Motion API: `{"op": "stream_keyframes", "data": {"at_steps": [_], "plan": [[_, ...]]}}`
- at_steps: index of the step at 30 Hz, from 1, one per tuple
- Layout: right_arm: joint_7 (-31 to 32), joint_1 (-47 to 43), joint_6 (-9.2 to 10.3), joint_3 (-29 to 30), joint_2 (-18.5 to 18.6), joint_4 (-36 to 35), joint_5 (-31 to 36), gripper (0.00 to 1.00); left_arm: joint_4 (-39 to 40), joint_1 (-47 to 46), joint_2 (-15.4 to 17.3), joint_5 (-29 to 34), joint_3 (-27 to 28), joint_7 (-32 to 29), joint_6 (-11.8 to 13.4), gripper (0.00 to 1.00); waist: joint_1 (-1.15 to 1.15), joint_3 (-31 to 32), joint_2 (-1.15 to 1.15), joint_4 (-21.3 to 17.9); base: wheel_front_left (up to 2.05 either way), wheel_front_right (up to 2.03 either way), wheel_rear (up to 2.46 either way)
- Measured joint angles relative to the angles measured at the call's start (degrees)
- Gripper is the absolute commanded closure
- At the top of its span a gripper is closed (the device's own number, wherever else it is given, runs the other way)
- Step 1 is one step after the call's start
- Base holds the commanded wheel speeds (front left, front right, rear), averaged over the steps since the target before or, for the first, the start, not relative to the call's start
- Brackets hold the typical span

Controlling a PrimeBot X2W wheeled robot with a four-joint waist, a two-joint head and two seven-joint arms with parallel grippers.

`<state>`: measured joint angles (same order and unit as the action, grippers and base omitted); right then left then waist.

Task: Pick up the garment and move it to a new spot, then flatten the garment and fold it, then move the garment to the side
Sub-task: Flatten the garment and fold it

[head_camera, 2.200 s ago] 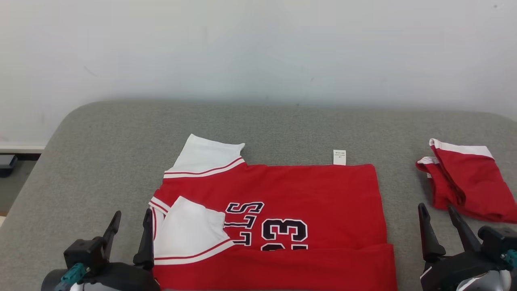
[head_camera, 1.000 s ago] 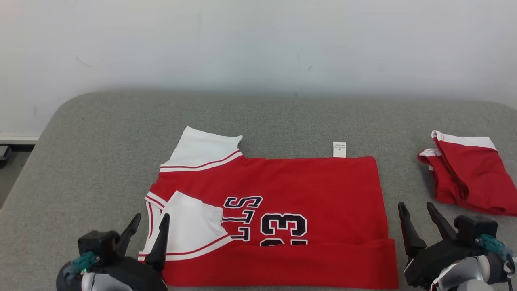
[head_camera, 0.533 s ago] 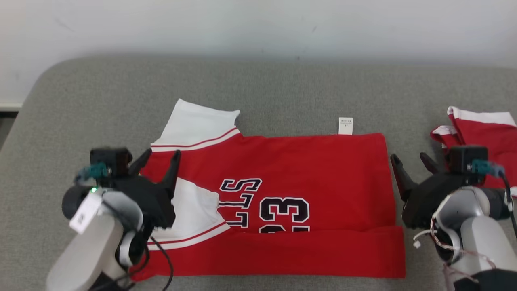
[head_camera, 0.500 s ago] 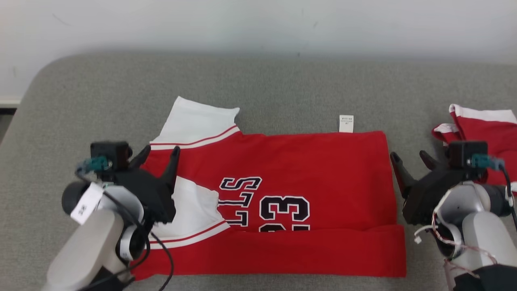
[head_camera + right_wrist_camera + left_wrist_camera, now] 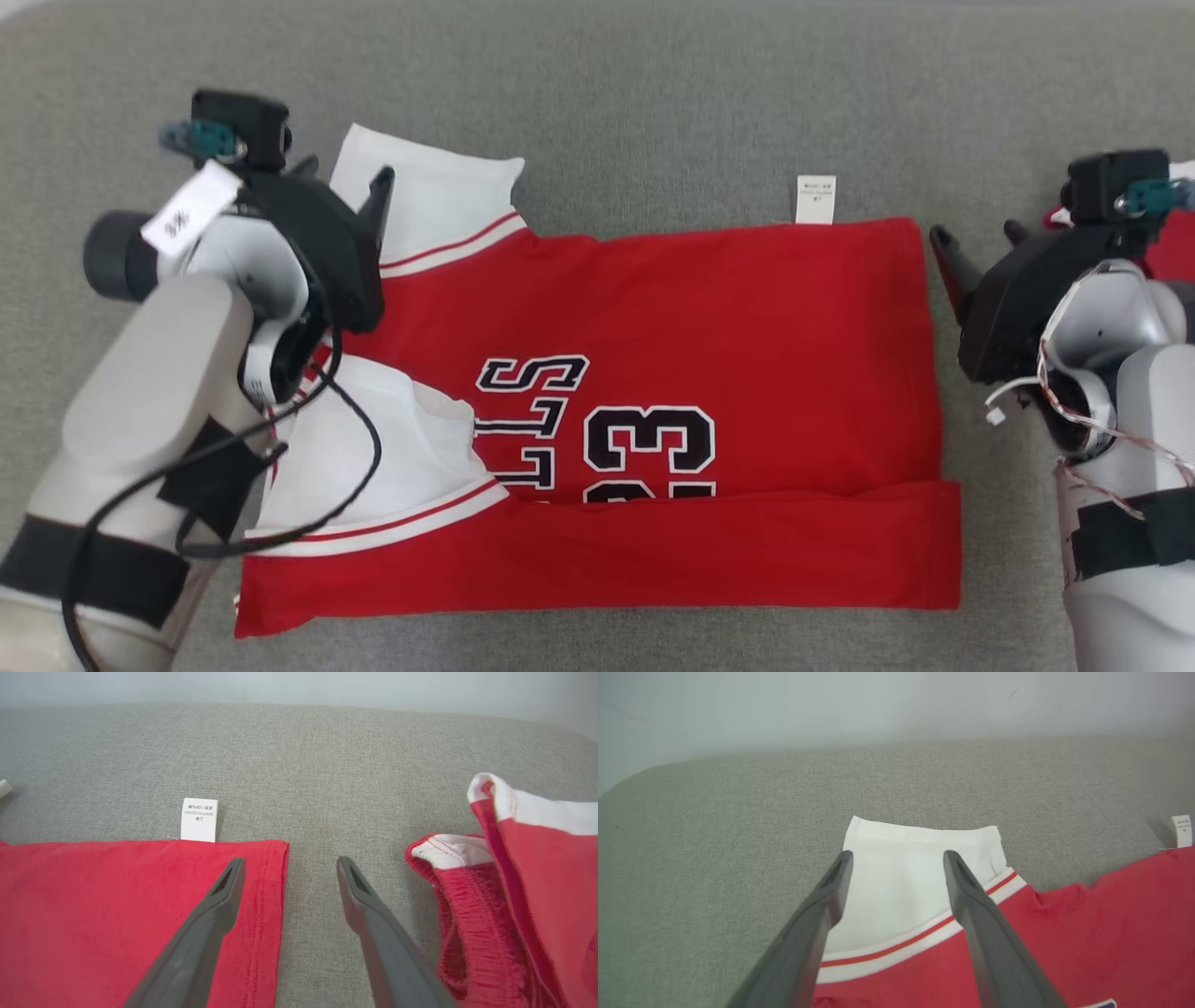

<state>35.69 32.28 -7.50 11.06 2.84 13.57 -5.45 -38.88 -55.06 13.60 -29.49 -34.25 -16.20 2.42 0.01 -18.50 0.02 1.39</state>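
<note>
Both pairs of jaws stand apart, empty. I see the left gripper [image 5: 897, 855] above the far white sleeve [image 5: 920, 872] of the red jersey [image 5: 738, 317], which lies partly folded on the grey cushion [image 5: 653, 84] — the right gripper [image 5: 290, 860] straddles its far right hem, with the red shorts [image 5: 537, 872] just beside.

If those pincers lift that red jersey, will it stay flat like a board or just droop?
Probably droop: the red jersey lies limp, its near edge already folded over itself. Likely light, as the thin white sleeve rests flat. It should not slide much, since the grey fabric surface looks rough.
</note>
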Motion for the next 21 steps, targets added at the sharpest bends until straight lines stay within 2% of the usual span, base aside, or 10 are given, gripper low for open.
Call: {"op": "stream_keyframes", "data": {"at_steps": [6, 13, 21], "plan": [[2.0, 3.0, 0.0, 0.1, 0.0, -1.2, 0.0, 0.0, -5.5, -6.7, -1.4, 0.7, -0.6, -1.4, -0.3, 0.0, 0.0, -4.7, 0.0, -0.3, 0.0, 0.0, 0.0], [5.0, 4.6, 0.0, -1.3, 0.0, -4.9, -0.1, 0.0, -12.1, -13.2, -1.7, 2.6, -1.0, -2.2, 2.1, 0.0, 0.0, -9.3, 0.0, -0.8, 0.0, 0.0, 0.0], [6.7, 4.1, 0.0, -2.1, 0.0, -11.1, -0.5, 0.0, -17.2, -17.9, -1.3, 3.1, -1.4, -1.6, 1.7, 0.0, 0.0, -12.9, -0.01, -1.5, 0.0, 0.0, 0.0]]}}
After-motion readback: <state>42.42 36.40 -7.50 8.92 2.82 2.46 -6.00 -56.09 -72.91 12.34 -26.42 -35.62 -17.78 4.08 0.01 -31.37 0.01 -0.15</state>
